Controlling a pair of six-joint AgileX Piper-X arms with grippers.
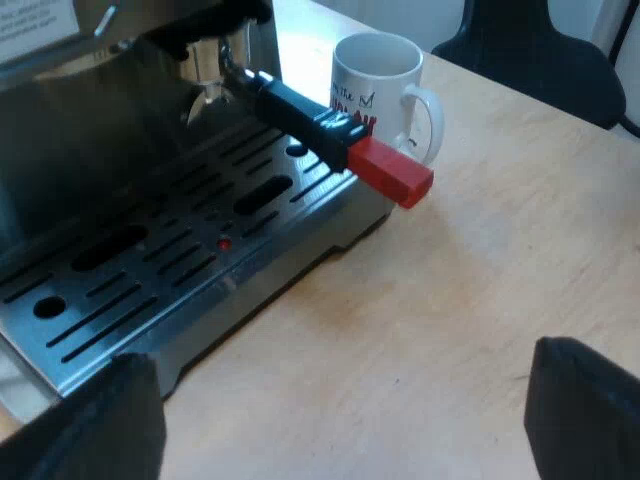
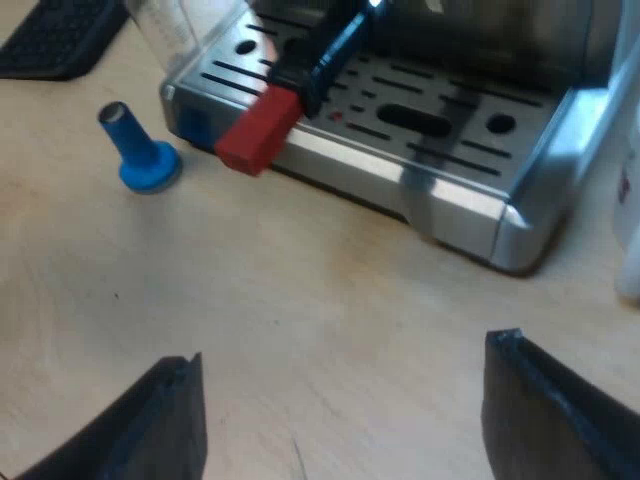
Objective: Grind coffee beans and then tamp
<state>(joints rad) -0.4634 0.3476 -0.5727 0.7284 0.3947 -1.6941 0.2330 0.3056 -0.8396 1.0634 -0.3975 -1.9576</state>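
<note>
Facing us: the espresso machine (image 1: 90,130), our landmark for every place below, with its slotted metal drip tray (image 1: 130,290) at its front.
Holder: we see the metal holder (image 1: 207,62) seated up in the machine's front, over the drip tray. Its dark handle (image 1: 295,110) juts out past the tray's edge and ends in the red tip (image 1: 390,172).
Left gripper: our left gripper (image 1: 340,425) hangs over the table (image 1: 450,320) just off the machine's front, jaws spread wide with nothing between them.
Holder against the left jaws: the red tip lies ahead of the gap, toward the machine, well apart from both fingers.
Right gripper: our right gripper (image 2: 345,415) hangs over the table off the machine's front, jaws wide and gripping nothing.
Holder against the right jaws: the red tip sits beyond the gap at the tray's edge, touching neither finger.
Tamper: the blue tamper (image 2: 140,150) stands base-down on the table just beside the tray's corner, near the red tip and well apart from our right jaws.
Mug: a white mug (image 1: 378,90) with printing stands on the table beside the machine, just past the handle; we cannot tell whether they touch.
Chair: a dark chair (image 1: 540,50) stands beyond the mug, farther from the machine.
</note>
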